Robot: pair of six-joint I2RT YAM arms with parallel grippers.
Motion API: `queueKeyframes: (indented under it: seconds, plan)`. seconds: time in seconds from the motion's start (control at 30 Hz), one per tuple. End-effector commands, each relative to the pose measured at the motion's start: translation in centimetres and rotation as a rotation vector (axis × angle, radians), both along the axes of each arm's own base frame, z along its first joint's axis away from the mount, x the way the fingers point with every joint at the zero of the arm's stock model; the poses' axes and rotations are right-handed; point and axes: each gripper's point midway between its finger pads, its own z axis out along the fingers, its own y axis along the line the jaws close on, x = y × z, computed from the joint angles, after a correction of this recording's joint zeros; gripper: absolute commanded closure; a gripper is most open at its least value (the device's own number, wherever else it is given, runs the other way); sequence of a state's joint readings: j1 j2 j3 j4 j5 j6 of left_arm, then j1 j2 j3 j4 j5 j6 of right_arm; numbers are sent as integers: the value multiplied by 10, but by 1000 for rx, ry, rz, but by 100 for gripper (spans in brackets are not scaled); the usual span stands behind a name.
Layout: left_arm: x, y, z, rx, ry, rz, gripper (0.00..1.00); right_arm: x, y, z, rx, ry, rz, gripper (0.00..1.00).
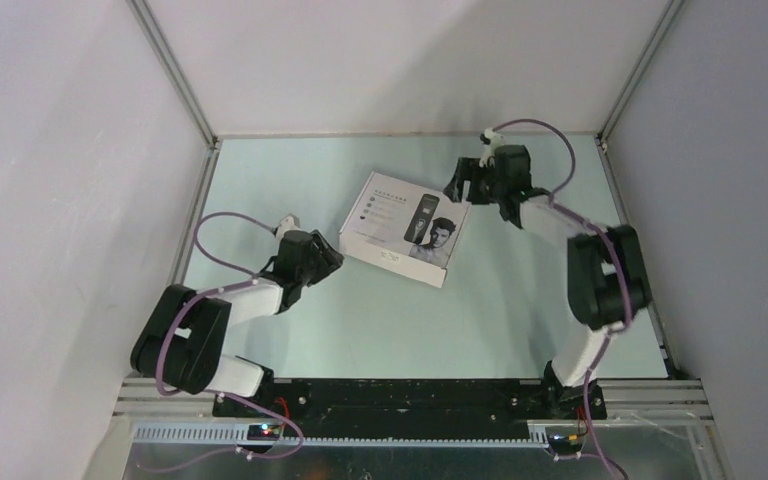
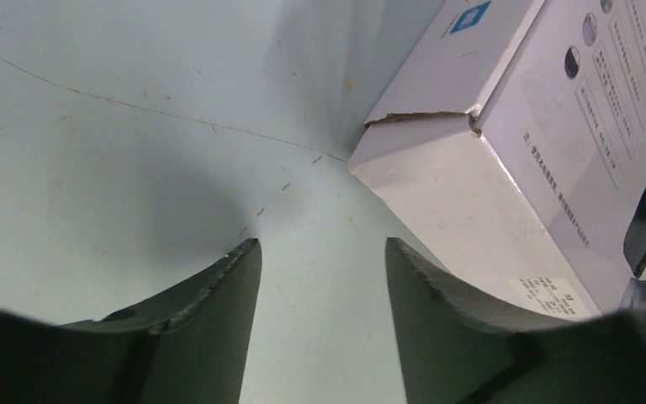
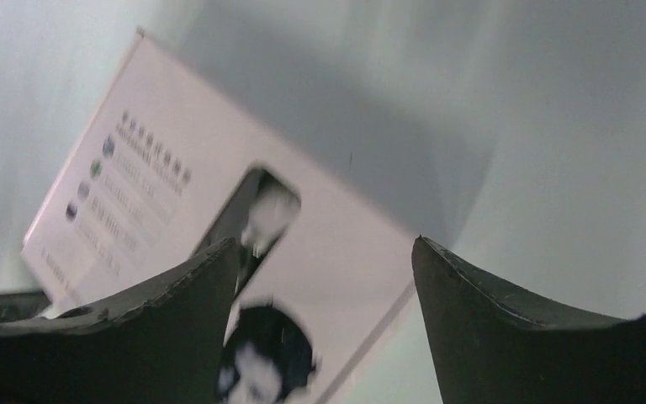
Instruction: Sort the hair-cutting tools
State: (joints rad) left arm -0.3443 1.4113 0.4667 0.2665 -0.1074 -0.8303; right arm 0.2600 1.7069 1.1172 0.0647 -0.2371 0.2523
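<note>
One closed white box (image 1: pixel 405 230) lies on the pale green bench (image 1: pixel 380 330) in the overhead view, with grey walls (image 1: pixel 50 150) around. We see no hair-cutting tools and judge them inside, so opening the box comes next. Left wrist: left jaws wide, empty, beside a box corner. Right wrist: right jaws wide, empty, over the printed lid (image 3: pixel 177 194).

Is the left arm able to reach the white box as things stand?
Probably yes. The left fingers stand open right beside the white box, with only table surface between them; nothing visible blocks the way.
</note>
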Motion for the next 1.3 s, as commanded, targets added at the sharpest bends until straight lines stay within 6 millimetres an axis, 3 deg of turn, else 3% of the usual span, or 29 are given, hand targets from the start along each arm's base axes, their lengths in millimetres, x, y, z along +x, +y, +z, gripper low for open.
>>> queueKeyframes:
  seconds: [0.0, 0.03, 0.1, 0.23, 0.27, 0.47, 0.57, 0.67, 0.77, 0.83, 0.97, 1.0, 1.17, 1.27]
  plan:
    - [9, -11, 13, -37, -30, -31, 41, 47, 22, -6, -8, -18, 110, 22]
    - [16, -13, 16, -32, -37, -36, 43, 59, 29, -12, 0, -8, 129, 22]
    - [25, -14, 15, -18, -33, -36, 49, 60, 44, -22, 35, 40, 204, 29]
    - [39, -18, 2, 12, -7, -50, 59, 40, 67, -37, 103, 125, 311, 37]
    - [41, -20, -5, 17, 6, -60, 62, 27, 70, -45, 131, 160, 334, 38]
    - [48, -31, -10, 30, -35, -150, 72, -47, 81, -42, 315, 301, 399, 47]
    - [46, -53, -2, -23, -82, -249, 76, -82, 92, -41, 387, 343, 436, 50]
    - [37, -73, 2, -29, -107, -328, 77, -115, 94, -51, 372, 378, 435, 51]
    - [26, -91, 10, -20, -124, -384, 74, -130, 88, -64, 340, 398, 380, 51]
    - [20, -93, 17, -29, -131, -385, 73, -132, 81, -60, 341, 388, 340, 51]
    - [3, -82, 19, -21, -87, -359, 66, -138, 69, -57, 337, 376, 263, 51]
    - [-6, -76, 12, -1, -42, -352, 64, -138, 66, -59, 327, 378, 234, 51]
    - [-40, -59, 5, 33, 28, -349, 61, -141, 53, -64, 292, 380, 160, 51]
    - [-57, -60, -4, 58, 77, -387, 61, -142, 54, -68, 289, 391, 156, 50]
